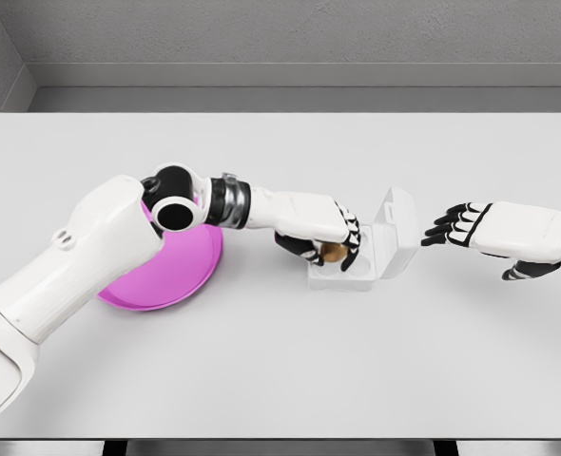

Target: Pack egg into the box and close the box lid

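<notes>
Left hand lowers the egg into the open box

The left hand (pixel 320 234) reaches across from the pink plate (pixel 181 275), fingers curled around the brown egg (pixel 333 252), holding it just over the white box (pixel 357 266) on the table (pixel 280 361), apparently to seat it in the base. The lid (pixel 396 228) stands tilted open to the right, leaving the cavity free. The right hand (pixel 466 226) hovers beside the lid, fingers loosely spread and empty, probably ready to swing it shut.
</notes>
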Controlling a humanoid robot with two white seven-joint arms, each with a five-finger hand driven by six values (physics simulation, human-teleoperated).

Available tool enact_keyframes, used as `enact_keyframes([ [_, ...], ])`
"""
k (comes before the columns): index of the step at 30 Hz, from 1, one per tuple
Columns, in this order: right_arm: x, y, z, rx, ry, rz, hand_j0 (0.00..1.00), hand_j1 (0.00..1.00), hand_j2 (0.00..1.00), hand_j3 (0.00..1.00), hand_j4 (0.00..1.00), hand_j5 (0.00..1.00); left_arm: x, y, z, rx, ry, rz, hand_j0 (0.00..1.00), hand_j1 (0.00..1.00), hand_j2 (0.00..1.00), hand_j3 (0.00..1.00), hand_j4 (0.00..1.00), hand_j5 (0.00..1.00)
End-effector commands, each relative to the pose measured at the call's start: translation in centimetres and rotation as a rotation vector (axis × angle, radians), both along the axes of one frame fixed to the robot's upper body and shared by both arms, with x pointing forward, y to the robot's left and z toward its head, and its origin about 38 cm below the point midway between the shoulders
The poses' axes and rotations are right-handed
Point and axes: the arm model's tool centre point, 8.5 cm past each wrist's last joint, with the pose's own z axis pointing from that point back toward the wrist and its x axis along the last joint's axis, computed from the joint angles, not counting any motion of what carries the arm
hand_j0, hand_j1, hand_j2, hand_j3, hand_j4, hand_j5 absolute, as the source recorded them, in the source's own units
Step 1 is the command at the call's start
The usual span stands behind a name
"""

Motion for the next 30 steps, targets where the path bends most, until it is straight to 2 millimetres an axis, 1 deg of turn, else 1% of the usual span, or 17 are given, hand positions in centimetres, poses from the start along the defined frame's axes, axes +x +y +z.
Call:
enact_keyframes([
  [1, 0.01, -0.06, 0.05, 0.003, 0.002, -0.004, 1.0, 1.0, 1.0, 1.0, 1.0, 1.0, -0.1, -0.15, -0.08, -0.004, 0.008, 0.0, 0.48, 0.48, 0.48, 0.48, 0.48, 0.48],
  [3, 0.0, -0.02, 0.07, 0.004, 0.001, -0.002, 1.0, 1.0, 1.0, 1.0, 1.0, 1.0, -0.07, -0.15, 0.0, -0.006, 0.007, 0.0, 0.54, 0.54, 0.54, 0.54, 0.54, 0.54],
  [6, 0.01, -0.06, 0.05, 0.003, 0.002, -0.004, 1.0, 1.0, 1.0, 1.0, 1.0, 1.0, -0.05, -0.05, -0.11, -0.004, 0.009, 0.002, 0.6, 0.6, 0.6, 0.6, 0.6, 0.6],
  [7, 0.0, -0.02, 0.07, 0.004, 0.001, -0.002, 1.0, 1.0, 1.0, 1.0, 1.0, 1.0, -0.02, -0.1, -0.05, -0.005, 0.01, 0.002, 0.69, 0.69, 0.69, 0.69, 0.69, 0.69],
  [13, -0.08, 0.11, -0.29, 0.003, 0.011, 0.001, 1.0, 1.0, 1.0, 1.0, 1.0, 1.0, -0.05, -0.18, -0.02, -0.009, 0.012, 0.001, 0.73, 0.73, 0.73, 0.73, 0.73, 0.73],
  [16, -0.07, 0.15, -0.22, 0.004, 0.009, 0.003, 1.0, 1.0, 1.0, 1.0, 1.0, 1.0, -0.05, -0.1, -0.1, -0.008, 0.013, 0.002, 0.73, 0.73, 0.73, 0.73, 0.73, 0.73],
  [23, -0.08, 0.17, -0.27, 0.003, 0.011, 0.003, 1.0, 1.0, 1.0, 1.0, 1.0, 1.0, 0.01, 0.03, -0.04, -0.008, 0.013, 0.004, 0.78, 0.78, 0.78, 0.78, 0.78, 0.78],
  [27, -0.11, 0.17, -0.32, 0.003, 0.012, 0.003, 1.0, 1.0, 1.0, 1.0, 1.0, 1.0, 0.08, 0.18, 0.0, -0.01, 0.015, 0.007, 0.82, 0.82, 0.82, 0.82, 0.82, 0.82],
  [30, -0.11, 0.17, -0.32, 0.003, 0.012, 0.003, 1.0, 1.0, 1.0, 1.0, 1.0, 1.0, 0.06, 0.13, 0.15, -0.017, 0.018, 0.006, 0.89, 0.89, 0.89, 0.89, 0.89, 0.89],
])
